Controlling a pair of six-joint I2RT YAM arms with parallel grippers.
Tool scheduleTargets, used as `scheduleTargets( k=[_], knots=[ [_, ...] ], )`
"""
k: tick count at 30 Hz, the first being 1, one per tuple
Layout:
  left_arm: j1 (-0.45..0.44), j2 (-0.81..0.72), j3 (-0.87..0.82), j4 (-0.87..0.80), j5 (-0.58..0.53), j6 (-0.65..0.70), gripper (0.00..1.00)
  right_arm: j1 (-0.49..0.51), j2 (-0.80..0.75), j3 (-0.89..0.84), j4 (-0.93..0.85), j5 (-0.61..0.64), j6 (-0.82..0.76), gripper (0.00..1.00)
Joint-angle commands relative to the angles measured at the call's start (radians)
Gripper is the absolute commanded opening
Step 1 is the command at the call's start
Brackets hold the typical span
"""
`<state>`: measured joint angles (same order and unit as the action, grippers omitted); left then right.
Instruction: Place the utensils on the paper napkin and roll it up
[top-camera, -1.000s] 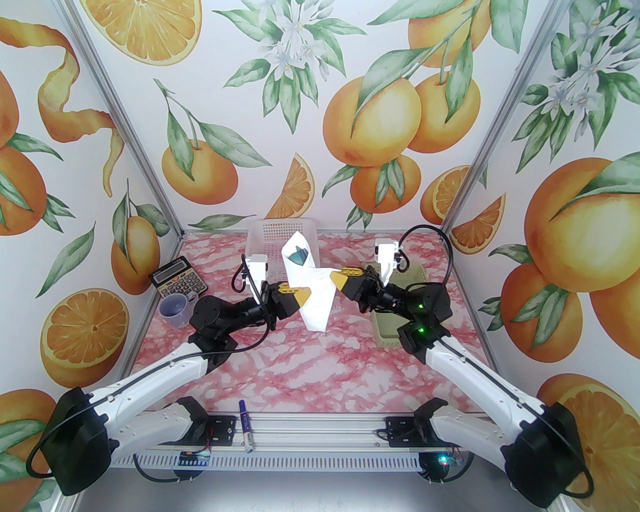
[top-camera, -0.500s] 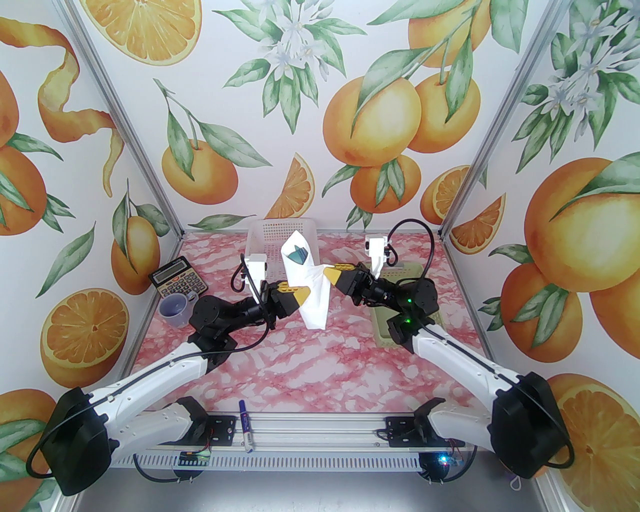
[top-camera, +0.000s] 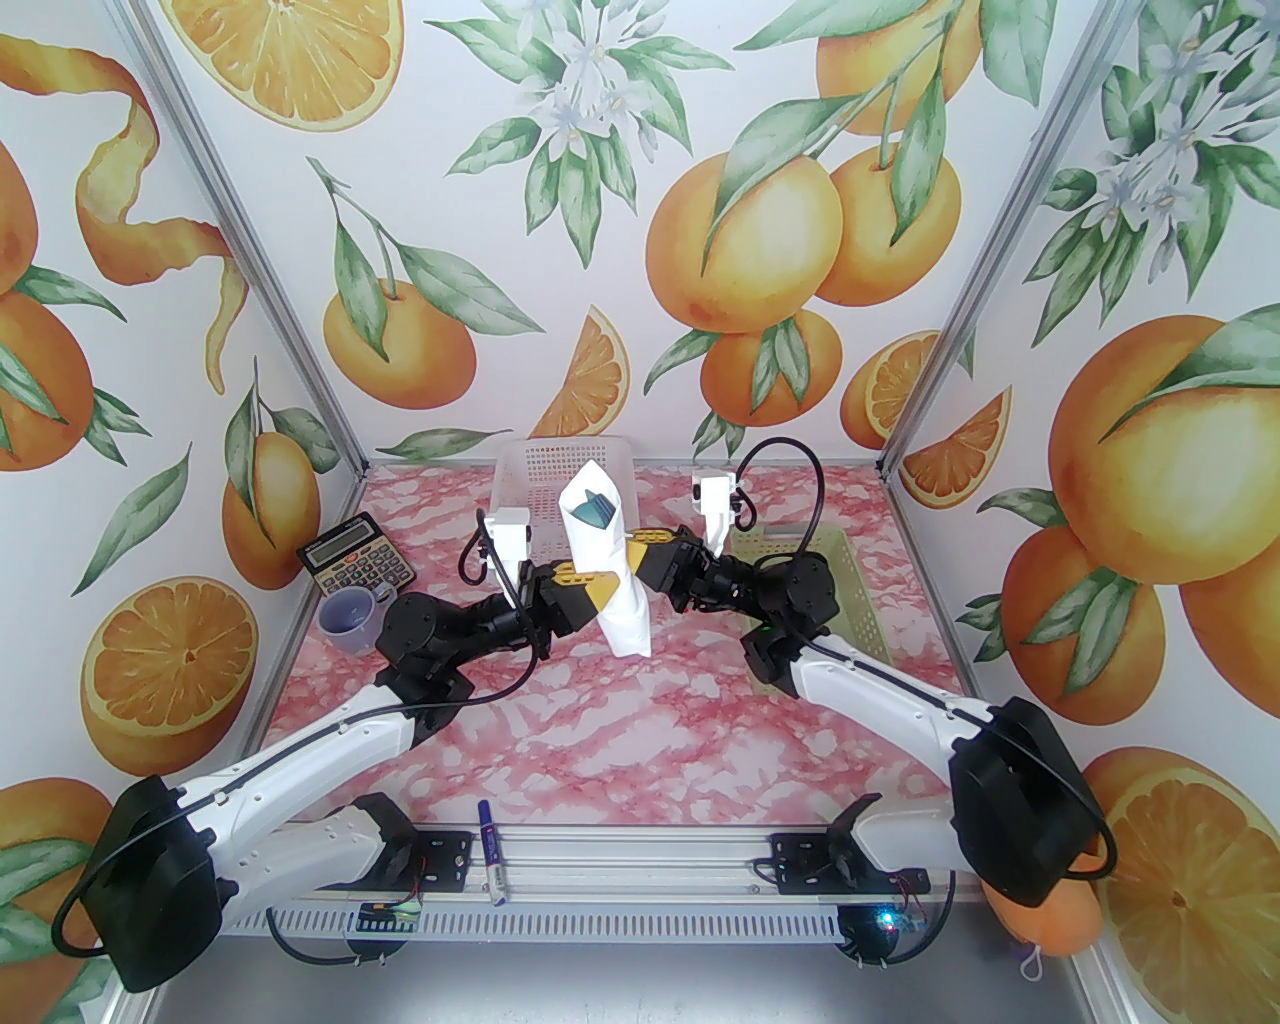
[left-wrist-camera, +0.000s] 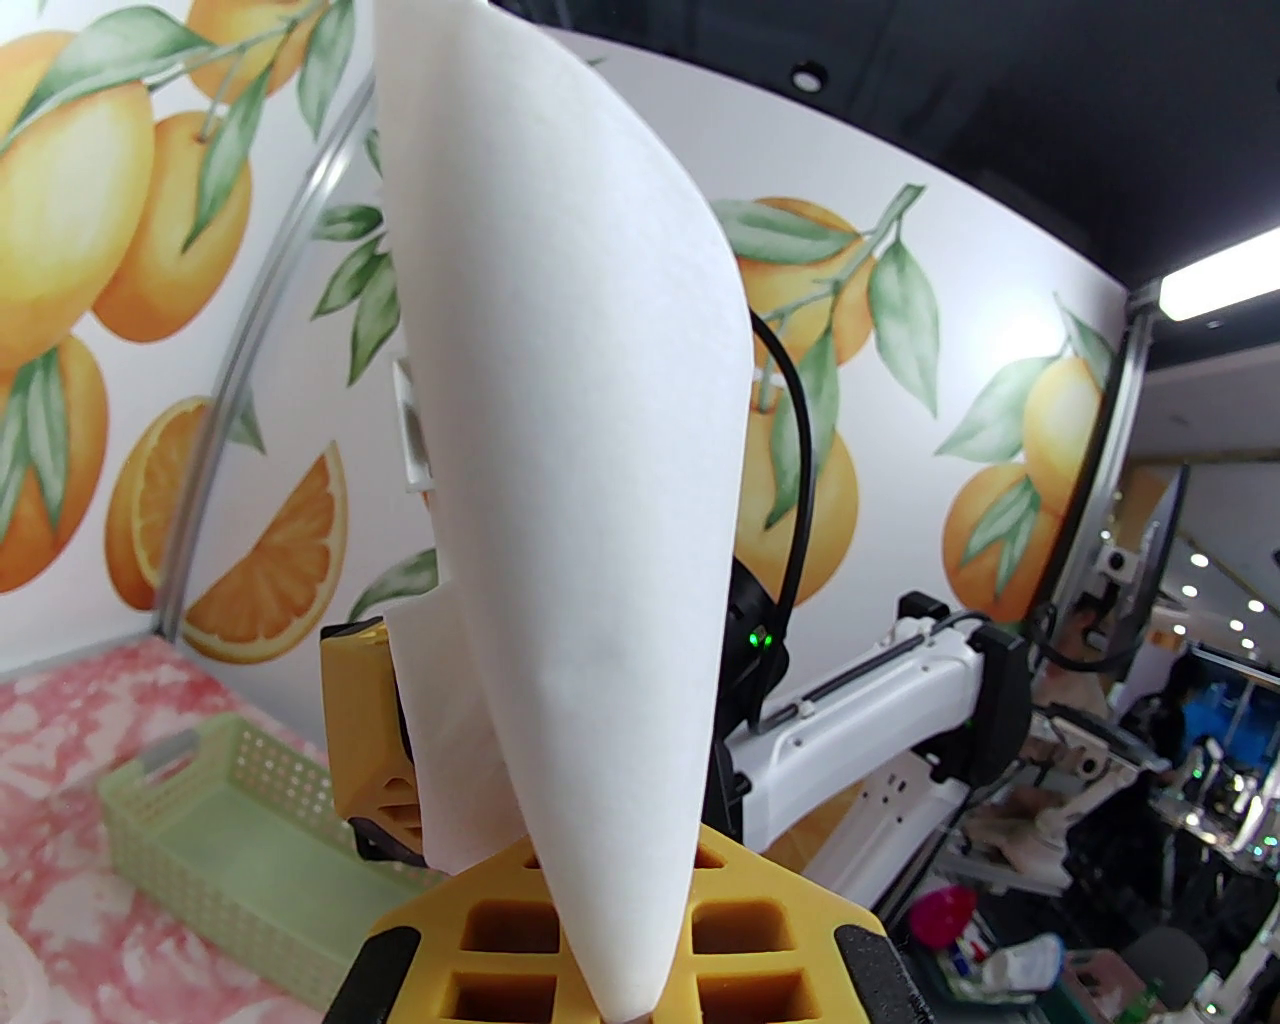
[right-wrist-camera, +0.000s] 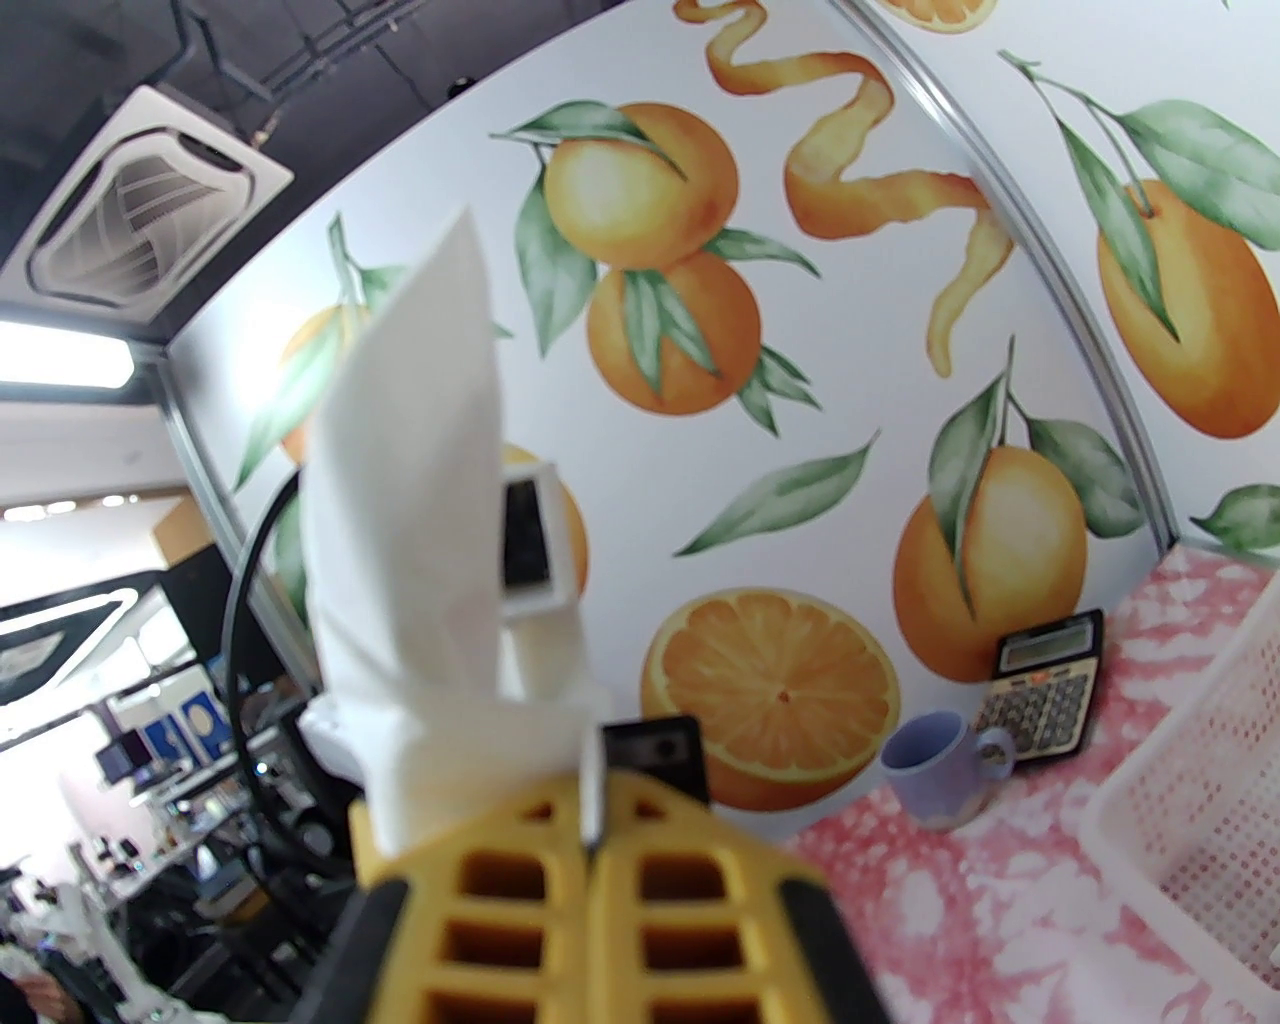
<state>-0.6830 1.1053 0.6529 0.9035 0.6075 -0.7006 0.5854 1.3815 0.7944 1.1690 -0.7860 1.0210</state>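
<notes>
Aloft, white paper napkin (top-camera: 628, 625) cone (teal utensils (top-camera: 592, 513) inside), left tool (top-camera: 613, 589) and right tool (top-camera: 633, 557) tight on it.

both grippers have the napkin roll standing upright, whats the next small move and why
Probably finish wrapping the flap around: left gripper and right gripper both pinch the upright paper napkin, utensils poking from its open top and could slip out.

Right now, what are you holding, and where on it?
The rolled napkin, upright, utensils poking from its top: left jaws pinch its left side at mid-height, right jaws its right side slightly higher.
</notes>
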Motion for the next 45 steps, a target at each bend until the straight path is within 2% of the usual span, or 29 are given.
scheduleTargets(
  k=[1, 3, 9, 15, 18, 21, 24, 28, 32, 39, 40, 43, 45],
  knots=[
    [-0.009, -0.029, 0.018, 0.036, -0.005, 0.024, 0.0, 0.007, -0.004, 0.018, 0.0, 0.017, -0.022, 0.05],
    [-0.009, -0.037, 0.013, 0.015, -0.018, 0.037, 0.0, -0.008, -0.038, 0.004, -0.061, 0.024, -0.054, 0.16],
    [-0.009, -0.066, 0.0, -0.048, -0.054, 0.066, 0.0, -0.093, -0.173, -0.071, -0.177, 0.027, -0.084, 0.38],
    [-0.009, -0.081, 0.001, -0.131, -0.106, 0.101, 0.0, -0.127, -0.288, -0.151, -0.226, -0.001, -0.075, 0.62],
    [-0.01, -0.081, -0.001, -0.146, -0.124, 0.108, 0.0, -0.122, -0.306, -0.192, -0.161, -0.02, -0.026, 0.69],
    [-0.009, -0.078, -0.003, -0.141, -0.133, 0.105, 0.0, -0.099, -0.303, -0.222, -0.103, -0.028, 0.01, 0.71],
    [-0.009, -0.071, -0.003, -0.123, -0.136, 0.095, 0.0, -0.058, -0.289, -0.232, -0.12, -0.019, -0.01, 0.69],
    [-0.008, -0.068, 0.0, -0.122, -0.137, 0.092, 0.0, -0.041, -0.271, -0.253, -0.084, -0.007, 0.0, 0.63],
    [-0.009, -0.073, -0.001, -0.123, -0.144, 0.093, 0.0, -0.011, -0.245, -0.247, -0.083, -0.012, 0.001, 0.47],
    [-0.008, -0.076, 0.003, -0.116, -0.135, 0.087, 0.0, -0.006, -0.231, -0.245, -0.128, 0.0, -0.029, 0.04],
    [-0.01, -0.077, 0.004, -0.117, -0.134, 0.087, 0.0, -0.006, -0.235, -0.245, -0.149, 0.003, -0.044, 0.02],
    [-0.008, -0.077, 0.005, -0.105, -0.127, 0.081, 0.0, -0.007, -0.245, -0.248, -0.232, 0.01, -0.098, 0.02],
    [-0.009, -0.076, 0.009, -0.108, -0.121, 0.079, 0.0, -0.017, -0.261, -0.243, -0.287, -0.001, -0.127, 0.16]
  ],
)
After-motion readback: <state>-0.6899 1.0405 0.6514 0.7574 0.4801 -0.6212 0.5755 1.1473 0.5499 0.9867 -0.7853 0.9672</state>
